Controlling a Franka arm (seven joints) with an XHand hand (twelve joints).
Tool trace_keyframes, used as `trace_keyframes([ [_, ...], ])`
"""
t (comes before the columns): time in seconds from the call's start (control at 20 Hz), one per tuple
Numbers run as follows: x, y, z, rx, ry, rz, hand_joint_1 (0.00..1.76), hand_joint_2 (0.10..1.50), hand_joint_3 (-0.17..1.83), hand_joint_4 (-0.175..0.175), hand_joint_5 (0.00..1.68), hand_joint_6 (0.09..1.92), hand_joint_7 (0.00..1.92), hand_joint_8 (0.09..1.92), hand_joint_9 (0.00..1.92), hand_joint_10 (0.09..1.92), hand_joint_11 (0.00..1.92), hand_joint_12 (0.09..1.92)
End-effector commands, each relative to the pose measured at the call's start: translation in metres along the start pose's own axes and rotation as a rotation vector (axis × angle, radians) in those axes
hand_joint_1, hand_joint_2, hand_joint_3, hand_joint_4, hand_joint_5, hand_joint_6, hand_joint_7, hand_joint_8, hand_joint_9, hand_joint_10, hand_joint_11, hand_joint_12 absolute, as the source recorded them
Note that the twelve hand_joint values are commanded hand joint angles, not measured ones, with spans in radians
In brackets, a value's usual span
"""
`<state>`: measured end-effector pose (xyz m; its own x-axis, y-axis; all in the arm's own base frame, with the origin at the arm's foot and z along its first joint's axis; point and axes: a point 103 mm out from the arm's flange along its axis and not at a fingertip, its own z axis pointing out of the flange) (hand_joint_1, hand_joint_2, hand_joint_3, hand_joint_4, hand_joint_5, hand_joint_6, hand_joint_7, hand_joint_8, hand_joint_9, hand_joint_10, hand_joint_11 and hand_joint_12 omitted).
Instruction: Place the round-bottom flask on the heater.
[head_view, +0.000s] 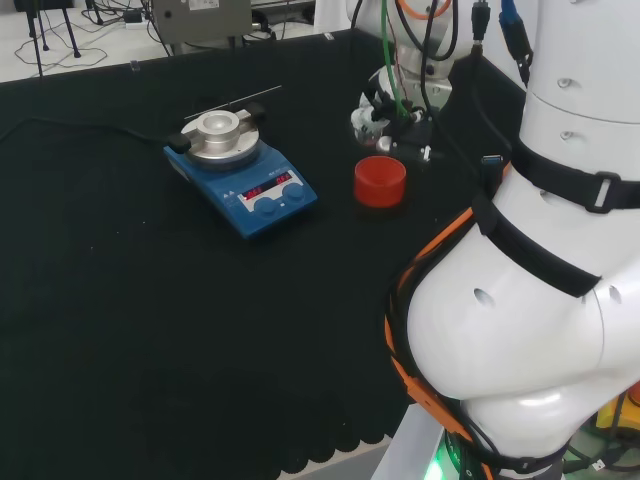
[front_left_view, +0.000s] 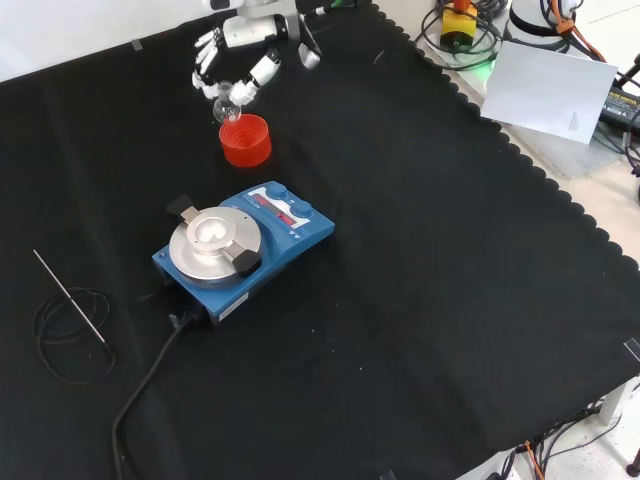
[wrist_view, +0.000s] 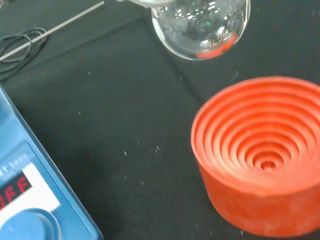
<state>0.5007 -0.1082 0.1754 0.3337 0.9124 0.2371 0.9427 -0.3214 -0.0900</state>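
Observation:
A clear round-bottom flask (wrist_view: 200, 27) hangs in the air above the cloth, lifted off the red ribbed stand (wrist_view: 262, 152). In the front view the black and white hand (front_left_view: 240, 65) has its fingers curled round the flask (front_left_view: 227, 100), just above and behind the red stand (front_left_view: 245, 139). In the head view the hand (head_view: 392, 105) and flask (head_view: 366, 122) sit right of the blue heater (head_view: 240, 165), above the red stand (head_view: 380, 181). The heater's round metal plate (front_left_view: 213, 236) is bare.
A thin metal rod (front_left_view: 70, 295) and a coiled black cable (front_left_view: 70, 335) lie left of the heater in the front view. The heater's power cord (front_left_view: 150, 385) runs toward the near edge. The arm's white links (head_view: 540, 300) stand at the head view's right.

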Motion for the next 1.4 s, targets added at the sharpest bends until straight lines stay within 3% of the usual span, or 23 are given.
trace_keyframes([
  [0.05,0.020,-0.001,-0.026,0.000,-0.023,-0.024,1.08,1.11,-0.17,0.175,1.14,0.79,0.57,0.57,0.70,0.54,0.30,1.29],
  [0.6,0.079,0.006,-0.050,0.008,-0.033,-0.117,1.08,1.11,-0.17,0.175,1.15,0.79,0.56,0.57,0.70,0.54,0.30,1.28],
  [1.05,0.152,0.020,-0.048,0.074,-0.065,-0.207,1.08,1.11,-0.17,0.175,1.15,0.78,0.56,0.56,0.70,0.54,0.30,1.28],
  [1.4,0.195,0.039,-0.039,0.085,-0.066,-0.265,1.08,1.11,-0.17,0.175,1.15,0.78,0.56,0.56,0.70,0.53,0.30,1.29],
])
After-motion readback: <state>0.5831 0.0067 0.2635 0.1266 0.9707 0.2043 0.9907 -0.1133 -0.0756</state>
